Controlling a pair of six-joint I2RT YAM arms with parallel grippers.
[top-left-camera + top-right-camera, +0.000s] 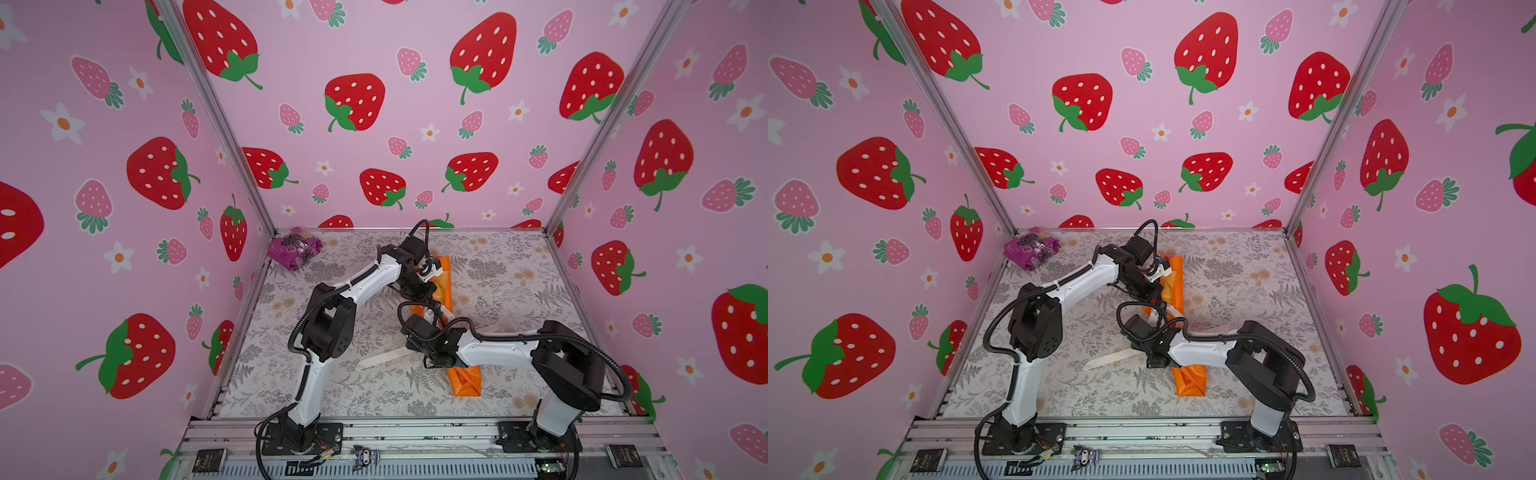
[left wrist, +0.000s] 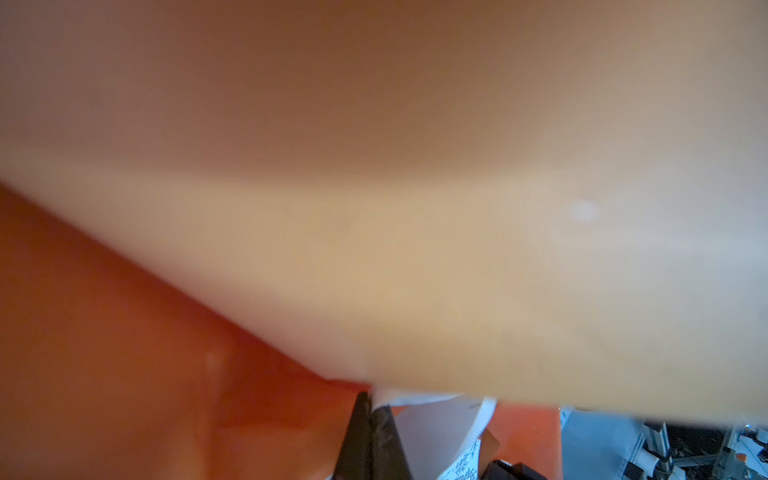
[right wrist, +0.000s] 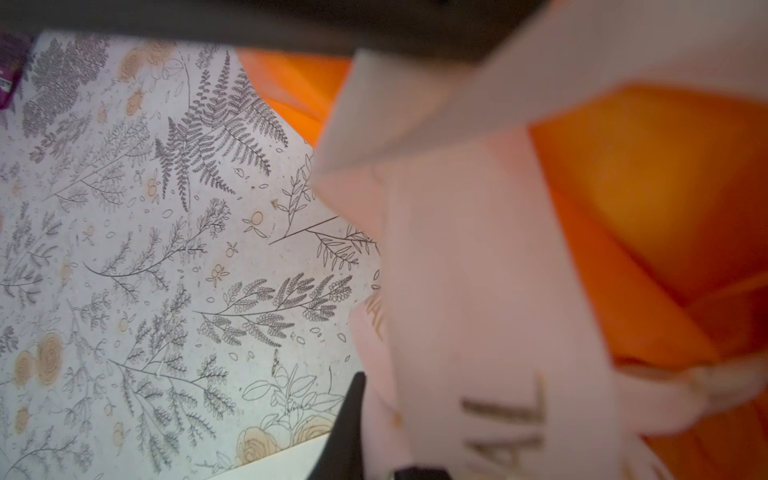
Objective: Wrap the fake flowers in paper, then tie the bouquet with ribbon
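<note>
The ribbon [image 3: 478, 291] hangs right against my right wrist lens, its lettering blurred. A pale surface, likely wrapping paper, blots out most of the left wrist view. Under that blur my left tool [image 2: 370, 419] shows both dark fingers pressed together, fully closed, with white ribbon just beside them (whether a strand is actually pinched there I cannot tell). Of my right tool [image 1: 434, 312] only one dark finger [image 3: 351, 415] shows. The ribbon is draped over the rest, so I cannot tell how far it stands open or whether it has hold of anything.

Both tools meet over the middle of the bouquet of fake flowers [image 1: 465, 380]. It lies along the counter [image 1: 519, 270] in its orange wrapping paper [image 1: 444, 282], one end poking out past my left wrist and the other below my right forearm; the blooms are hidden. A ribbon tail [image 1: 380, 358] trails on the counter to the left. The purple packet [image 1: 294, 248] sits well apart in the far corner.

The risks, as I judge them:

- **Working half blind:** with both lenses smothered, a pull could drag the light bundle sideways rather than tighten anything.
- **An empty grip:** if the closed left tool holds only air, the loop will slacken once the right tool tugs.
- **Slipping or tearing:** the slick ribbon may slip free, or the paper may crease and tear if a pinch catches wrapping too.
</note>
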